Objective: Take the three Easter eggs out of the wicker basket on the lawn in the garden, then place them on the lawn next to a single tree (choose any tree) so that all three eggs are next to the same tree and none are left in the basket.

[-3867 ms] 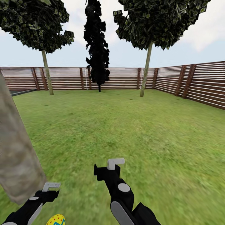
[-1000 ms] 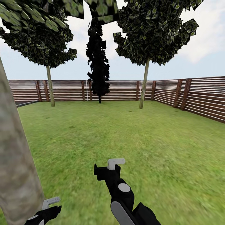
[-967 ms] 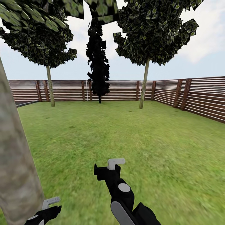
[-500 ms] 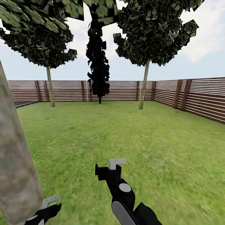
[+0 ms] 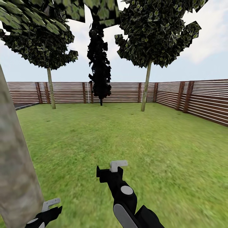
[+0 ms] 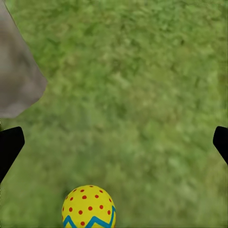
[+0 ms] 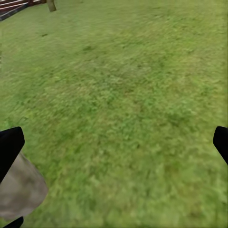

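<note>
One yellow Easter egg [image 6: 89, 207] with red dots and a blue zigzag lies on the lawn [image 5: 126, 136], close to the base of the thick grey-brown tree [image 5: 14, 164]. In the left wrist view that trunk base [image 6: 16, 80] stands a short way from the egg. My left gripper [image 6: 114, 142] hovers over the grass beside the egg, open and empty; it also shows low beside the trunk [image 5: 50, 204]. My right gripper [image 5: 117, 164] is held out over bare grass, and its wrist view shows it [image 7: 114, 142] open with nothing between the fingers. The wicker basket is out of view.
A brown slat fence [image 5: 196, 98] bounds the garden at the back and right. Two thin-trunked trees [image 5: 50, 90] [image 5: 145, 88] and a narrow black tree [image 5: 99, 63] stand by the far fence. Wide open grass lies ahead and to the right.
Since 3.9 s ago the head camera has tilted up, so the egg has dropped out of the head view. Over the last second the arms have barely moved.
</note>
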Motion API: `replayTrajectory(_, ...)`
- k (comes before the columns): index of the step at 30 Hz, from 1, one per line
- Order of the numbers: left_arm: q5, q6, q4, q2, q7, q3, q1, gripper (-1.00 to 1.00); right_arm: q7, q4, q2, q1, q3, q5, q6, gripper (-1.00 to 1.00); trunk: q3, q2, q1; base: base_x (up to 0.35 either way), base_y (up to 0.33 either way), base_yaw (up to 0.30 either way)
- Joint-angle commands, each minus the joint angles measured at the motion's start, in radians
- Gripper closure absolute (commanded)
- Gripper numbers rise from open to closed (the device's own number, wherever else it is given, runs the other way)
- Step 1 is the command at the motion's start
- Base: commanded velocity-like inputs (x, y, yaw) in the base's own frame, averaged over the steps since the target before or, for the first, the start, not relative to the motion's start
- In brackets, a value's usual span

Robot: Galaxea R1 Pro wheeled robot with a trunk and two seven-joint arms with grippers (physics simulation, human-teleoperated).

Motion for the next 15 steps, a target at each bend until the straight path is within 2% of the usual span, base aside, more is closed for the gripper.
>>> replayTrajectory(1, 0.010, -0.001, 0.000, 0.001, 0.000, -0.008, -0.001, -1.00, -0.008, -0.001, 0.000, -0.001, 0.001, -0.007, 0.003, -1.00, 0.002, 0.007, -0.004, 0.000, 0.000, 0.000)
replayTrajectory(15, 0.010, -0.001, 0.000, 0.001, 0.000, -0.008, 0.000, -1.00, -0.006, -0.001, 0.000, -0.001, 0.002, -0.007, 0.003, -1.00, 0.046, 0.105, -0.058, 0.000, 0.000, 0.000)
